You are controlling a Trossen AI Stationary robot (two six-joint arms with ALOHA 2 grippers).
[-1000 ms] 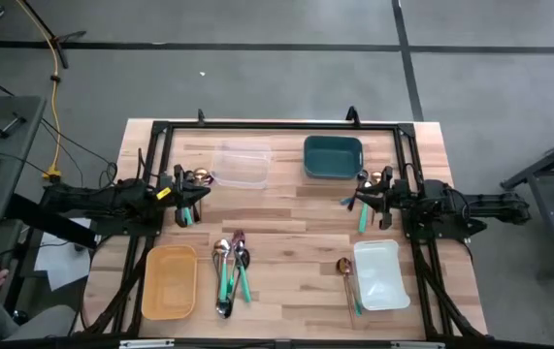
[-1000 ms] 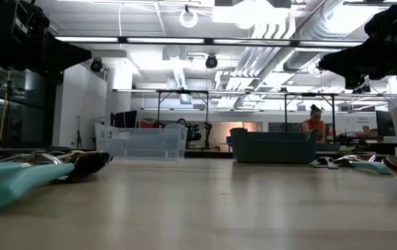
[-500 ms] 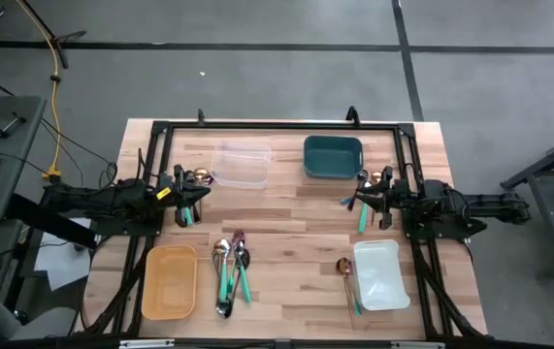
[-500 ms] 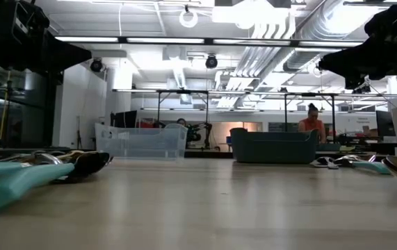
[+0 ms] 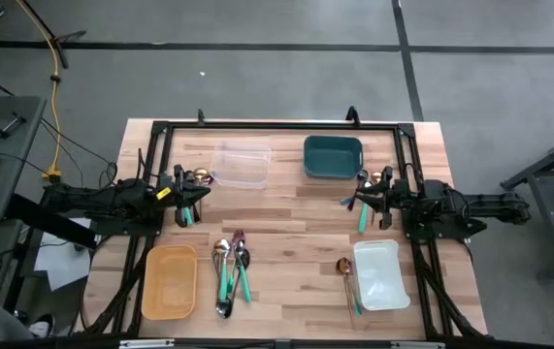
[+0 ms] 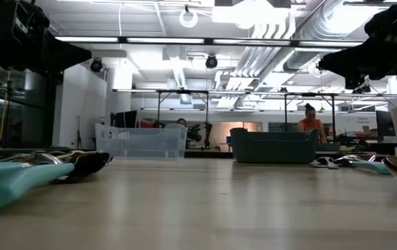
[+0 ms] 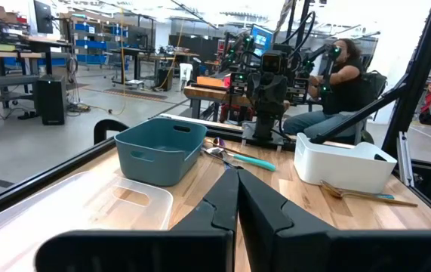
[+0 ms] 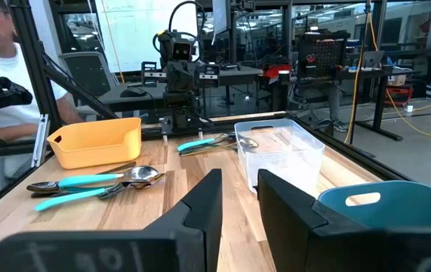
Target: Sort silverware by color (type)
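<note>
Both claws hang empty at the table's sides: left gripper (image 5: pixel 187 199) pinched shut, right gripper (image 5: pixel 364 199) narrowly apart. Orange bin (image 5: pixel 170 281), clear bin (image 5: pixel 242 165), teal bin (image 5: pixel 332 157) and white bin (image 5: pixel 380 274) hold nothing. Silverware lies beside the orange bin, beside the white bin and under each arm, leaving the table's middle (image 5: pixel 291 218) open.

— Where do the boxes sit on the counter (image 5: pixel 296 208)?

— Two at the top middle of the high view: the see-through box (image 5: pixel 241 165) left, the deep box (image 5: pixel 332 157) right. The flat tray (image 5: pixel 171 281) is lower left, the other tray (image 5: pixel 381 274) lower right.

— And the spoons?

— A spoon pile (image 5: pixel 230 269) lies just right of the flat tray. Some spoons lie just left of the other tray. More lie under each arm.
</note>
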